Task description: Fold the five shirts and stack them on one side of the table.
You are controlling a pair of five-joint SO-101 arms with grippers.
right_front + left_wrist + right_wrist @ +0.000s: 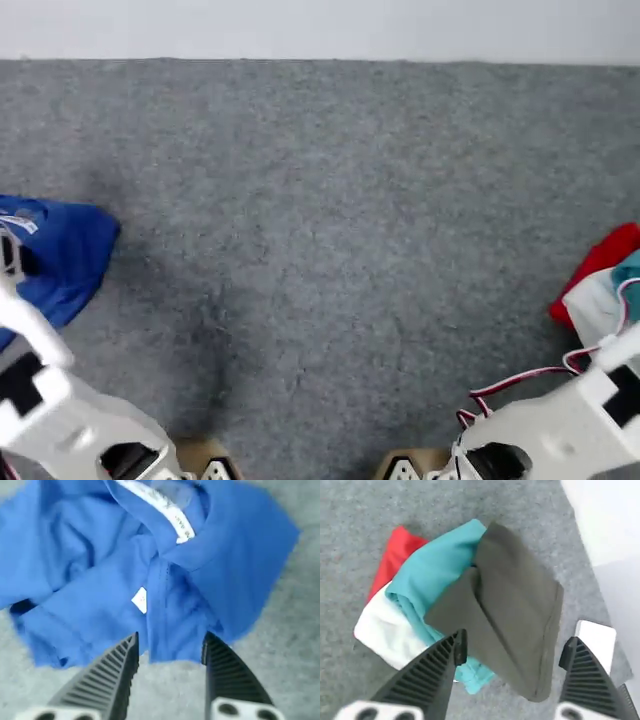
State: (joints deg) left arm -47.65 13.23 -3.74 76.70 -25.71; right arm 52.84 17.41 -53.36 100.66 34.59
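At nine o'clock on the grey surface lies the blue shirt. It is rumpled, collar up and label showing, and not folded as far as I can judge. My left tool hangs just above its near hem, fingers apart, gripping nothing.

At three o'clock sit the other four in a loose stack. The red shirt is lowest, with the white shirt beside it and the teal shirt draped across both. The dark olive shirt lies doubled over on top. My right tool hovers over that stack, fingers open and empty.

I judge the job well along. A loose stack exists, the blue one is well apart from the rest, and only that one still needs folding.
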